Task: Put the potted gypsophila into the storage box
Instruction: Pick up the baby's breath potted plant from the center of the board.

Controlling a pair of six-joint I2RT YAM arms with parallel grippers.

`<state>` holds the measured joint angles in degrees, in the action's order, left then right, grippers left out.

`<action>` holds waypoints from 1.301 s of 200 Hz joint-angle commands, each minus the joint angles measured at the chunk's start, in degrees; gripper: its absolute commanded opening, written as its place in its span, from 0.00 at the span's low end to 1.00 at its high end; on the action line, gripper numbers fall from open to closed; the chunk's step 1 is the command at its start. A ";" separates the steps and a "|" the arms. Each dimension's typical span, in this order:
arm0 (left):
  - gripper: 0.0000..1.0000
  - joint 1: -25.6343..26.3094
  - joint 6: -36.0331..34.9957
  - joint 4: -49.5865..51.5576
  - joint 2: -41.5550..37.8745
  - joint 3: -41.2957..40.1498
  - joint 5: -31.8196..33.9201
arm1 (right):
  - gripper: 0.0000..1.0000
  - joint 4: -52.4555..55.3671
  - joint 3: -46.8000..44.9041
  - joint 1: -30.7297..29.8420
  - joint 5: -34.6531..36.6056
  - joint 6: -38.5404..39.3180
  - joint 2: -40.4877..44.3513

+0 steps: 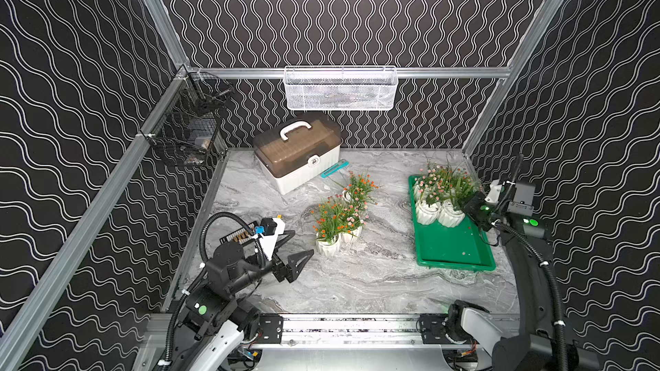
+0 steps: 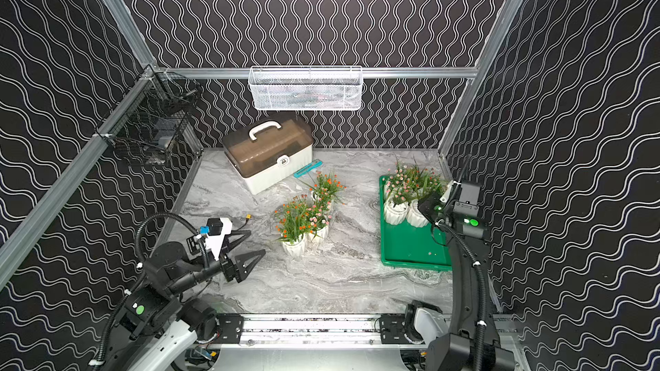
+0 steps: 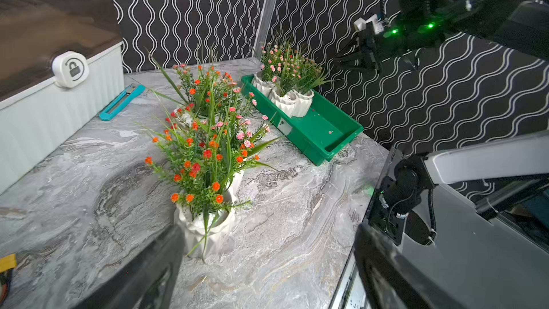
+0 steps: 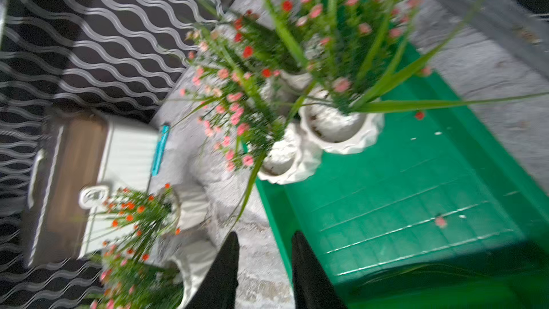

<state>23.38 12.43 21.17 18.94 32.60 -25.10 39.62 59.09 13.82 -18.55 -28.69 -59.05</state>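
1. While the left gripper (image 1: 304, 242) gaped empty, three potted gypsophila (image 1: 337, 217) stood left of the storage box (image 1: 457, 265).
2. Their pots (image 1: 328, 247) seemed light and rigid; ribbed walls, not sprigs, offered grip.
3. Three more potted gypsophila (image 1: 437, 187) sat inside; right gripper (image 4: 266, 236) above, slightly parted, empty.

The surface (image 1: 357, 280) is a smooth grey marble-look top with a soft sheen. The storage box (image 1: 450, 248) is glossy green plastic. The potted gypsophila (image 3: 193, 228) have matt white ribbed pots and plasticky sprigs. The case (image 1: 303, 176) has a see-through brown plastic lid, the basket (image 1: 339, 94) is white wire mesh, and the frame rail (image 1: 250, 72) is brushed metal.
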 commanded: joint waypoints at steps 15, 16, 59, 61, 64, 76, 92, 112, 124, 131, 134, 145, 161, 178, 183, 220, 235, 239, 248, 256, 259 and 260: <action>0.92 -0.07 1.19 1.31 1.97 1.24 1.28 | 0.32 -2.00 -2.06 -6.46 -15.90 -1.20 0.36; 0.92 -0.03 1.19 1.32 2.11 1.28 1.28 | 0.32 -2.18 -2.14 -6.72 -16.12 -1.24 0.39; 0.91 -0.79 0.93 0.63 1.32 0.89 -0.42 | 0.32 -7.80 -5.74 -16.72 -20.01 -5.51 -0.05; 0.91 -0.81 0.93 0.63 1.20 0.89 -0.46 | 0.33 -8.00 -5.94 -17.03 -20.03 -5.70 0.02; 0.91 -0.88 0.86 0.63 1.08 0.91 -0.47 | 0.33 -8.24 -6.26 -17.60 -20.10 -5.96 0.12; 0.91 -0.97 0.85 0.79 0.81 0.89 0.10 | 0.33 -9.12 -7.24 -19.71 -20.13 -6.58 0.39; 0.91 -1.06 0.67 1.06 0.55 0.97 0.82 | 0.34 -9.64 -8.47 -22.29 -20.39 -6.82 0.43; 0.91 -1.11 0.59 1.23 0.59 0.89 1.58 | 0.34 -10.80 -10.70 -25.10 -20.13 -7.45 0.23; 0.91 -1.06 0.49 1.29 0.84 0.97 1.82 | 0.34 -11.71 -12.10 -26.93 -19.89 -7.90 -0.04; 0.91 -1.10 0.41 1.41 1.05 0.97 1.75 | 0.34 -12.49 -13.01 -28.14 -19.66 -8.23 -0.12; 0.91 -1.07 0.40 1.42 1.00 1.05 1.73 | 0.34 -12.97 -13.44 -28.59 -19.54 -8.41 -0.11; 0.91 -1.07 0.50 1.42 1.36 1.13 1.40 | 0.34 -14.62 -14.86 -30.28 -19.02 -9.24 -0.34; 0.91 -1.09 0.50 1.42 1.50 1.15 1.03 | 0.34 -18.32 -17.10 -32.32 -19.02 -11.06 -0.87; 0.91 -1.11 0.32 1.59 1.81 1.32 0.61 | 0.34 -22.17 -18.70 -34.19 -19.08 -12.62 -2.50; 0.91 -1.08 0.25 1.64 1.91 1.33 0.43 | 0.34 -23.01 -18.90 -34.72 -18.99 -12.91 -3.12; 0.91 -1.06 0.28 2.49 3.66 2.07 -0.12 | 0.35 -30.49 -19.71 -38.19 -16.35 -18.96 -8.45; 0.91 -1.06 0.33 3.21 4.72 2.54 -0.25 | 0.35 -32.53 -19.42 -39.49 -14.54 -20.89 -10.36; 0.91 -1.07 0.34 3.33 4.97 2.68 -0.34 | 0.35 -32.83 -19.25 -39.57 -14.12 -21.04 -10.88; 0.91 -1.07 0.32 3.44 5.52 2.86 -0.60 | 0.35 -32.90 -18.49 -41.28 -13.12 -21.10 -12.15; 0.91 -1.14 0.32 3.53 5.71 2.91 -0.82 | 0.35 -32.73 -17.91 -42.11 -11.95 -21.06 -13.08; 0.91 -1.07 0.32 3.53 5.62 2.91 -0.89 | 0.35 -32.69 -17.61 -42.41 -11.42 -21.11 -13.51; 0.91 -1.11 0.32 3.53 5.65 2.86 -0.90 | 0.35 -32.64 -17.56 -42.53 -11.25 -21.09 -13.62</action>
<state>22.44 13.43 24.27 24.08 34.89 -24.73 11.05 40.01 -26.72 -33.78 -47.24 -70.67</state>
